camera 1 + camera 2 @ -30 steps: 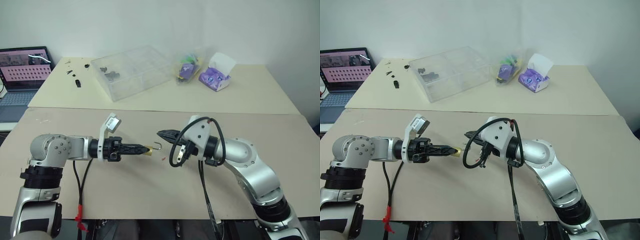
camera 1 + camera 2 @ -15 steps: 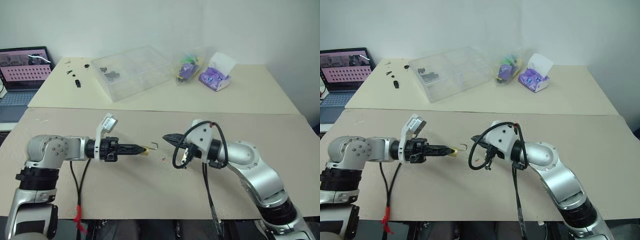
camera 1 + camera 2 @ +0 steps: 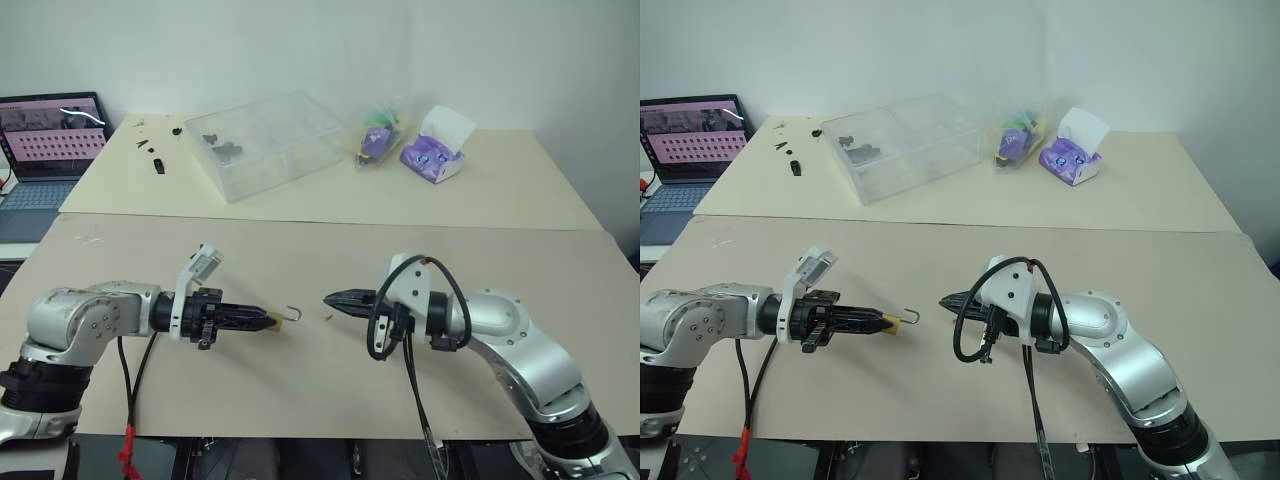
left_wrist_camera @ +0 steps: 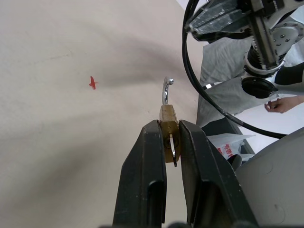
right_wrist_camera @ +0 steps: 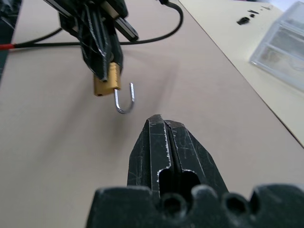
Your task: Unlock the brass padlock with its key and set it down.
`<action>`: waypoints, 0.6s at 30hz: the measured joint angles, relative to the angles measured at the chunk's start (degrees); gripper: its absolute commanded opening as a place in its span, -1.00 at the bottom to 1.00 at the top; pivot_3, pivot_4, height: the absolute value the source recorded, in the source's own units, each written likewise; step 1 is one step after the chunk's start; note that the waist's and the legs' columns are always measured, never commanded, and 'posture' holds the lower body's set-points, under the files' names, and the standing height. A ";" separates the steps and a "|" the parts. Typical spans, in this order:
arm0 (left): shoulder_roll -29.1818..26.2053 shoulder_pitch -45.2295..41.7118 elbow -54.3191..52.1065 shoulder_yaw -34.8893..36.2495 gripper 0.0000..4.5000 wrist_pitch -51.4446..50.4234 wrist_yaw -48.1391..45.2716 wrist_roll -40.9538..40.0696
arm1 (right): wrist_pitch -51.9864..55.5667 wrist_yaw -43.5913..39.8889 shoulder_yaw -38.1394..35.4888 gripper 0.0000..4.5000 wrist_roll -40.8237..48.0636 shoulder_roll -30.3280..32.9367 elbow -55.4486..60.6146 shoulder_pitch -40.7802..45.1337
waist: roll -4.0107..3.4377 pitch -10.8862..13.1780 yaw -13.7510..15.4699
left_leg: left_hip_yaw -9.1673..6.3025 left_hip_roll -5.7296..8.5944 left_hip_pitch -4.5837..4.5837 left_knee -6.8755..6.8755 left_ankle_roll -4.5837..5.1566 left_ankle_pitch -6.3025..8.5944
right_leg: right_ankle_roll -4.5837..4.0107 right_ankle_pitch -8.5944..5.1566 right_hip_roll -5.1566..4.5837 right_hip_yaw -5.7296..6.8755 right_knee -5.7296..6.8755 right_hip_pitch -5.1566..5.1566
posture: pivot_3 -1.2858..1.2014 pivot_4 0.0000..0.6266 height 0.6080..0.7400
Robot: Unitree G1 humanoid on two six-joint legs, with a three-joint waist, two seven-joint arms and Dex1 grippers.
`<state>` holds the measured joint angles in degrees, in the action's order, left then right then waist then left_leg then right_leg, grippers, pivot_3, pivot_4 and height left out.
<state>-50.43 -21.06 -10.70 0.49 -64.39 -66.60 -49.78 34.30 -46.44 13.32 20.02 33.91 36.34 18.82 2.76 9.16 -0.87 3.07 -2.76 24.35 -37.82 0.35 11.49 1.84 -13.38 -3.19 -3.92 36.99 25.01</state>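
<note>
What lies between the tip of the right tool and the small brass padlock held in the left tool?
Nothing but bare beige tabletop and a tiny red speck lying on it; the left eye view shows it between the right tool and the brass padlock.

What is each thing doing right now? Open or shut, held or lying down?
Padlock: shackle open, held off the table.
Left gripper: shut on the padlock.
Right gripper: shut, empty.
Clear box: lid shut, on the far table.
Laptop: open, screen on.
</note>
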 measured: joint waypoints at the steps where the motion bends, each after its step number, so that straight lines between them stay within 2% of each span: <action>1: -0.37 0.43 -0.20 -0.28 -1.00 0.57 -0.25 0.44 | -0.01 -0.37 0.36 -0.98 0.05 0.00 -0.07 -0.04 | 0.00 0.00 0.00 | 0.01 0.00 -0.01 0.00 0.00 0.00 | -0.01 0.00 0.00 0.00 0.00 0.00 | 0.03 -0.52 1.00; 9: -1.71 5.92 -0.61 -4.93 -1.00 12.46 -2.48 9.82 | 0.01 -4.01 3.11 -0.98 3.30 -1.70 -3.29 -0.79 | 0.00 0.00 -0.02 | 0.06 -0.04 -0.02 0.00 0.00 0.00 | -0.10 -0.03 0.00 0.00 0.00 0.01 | 0.03 -0.52 1.00; 16: 1.27 7.75 1.66 -6.61 -1.00 22.30 -1.14 17.26 | 1.88 -4.12 2.36 -0.98 6.92 -2.73 -3.84 -0.40 | 0.00 0.00 0.12 | 0.07 -0.04 -0.01 0.00 0.00 0.00 | -0.07 0.00 -0.01 0.00 0.00 0.01 | 0.03 -0.52 1.00; 18: 1.59 7.97 1.98 -6.63 -0.55 23.29 -1.10 18.23 | 2.28 -4.01 1.92 -1.00 7.31 -2.72 -3.84 -0.31 | 0.00 0.00 0.11 | 0.07 -0.05 -0.02 0.00 0.00 0.00 | -0.07 0.00 -0.01 0.00 0.00 0.01 | 0.03 -0.52 1.00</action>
<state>-48.84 -13.10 -8.71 -6.14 -41.10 -67.70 -31.55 36.59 -50.45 15.24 27.33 31.18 32.51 18.51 2.75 9.17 -0.76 3.14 -2.81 24.33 -37.82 0.36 11.49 1.77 -13.38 -3.19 -3.92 36.99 25.02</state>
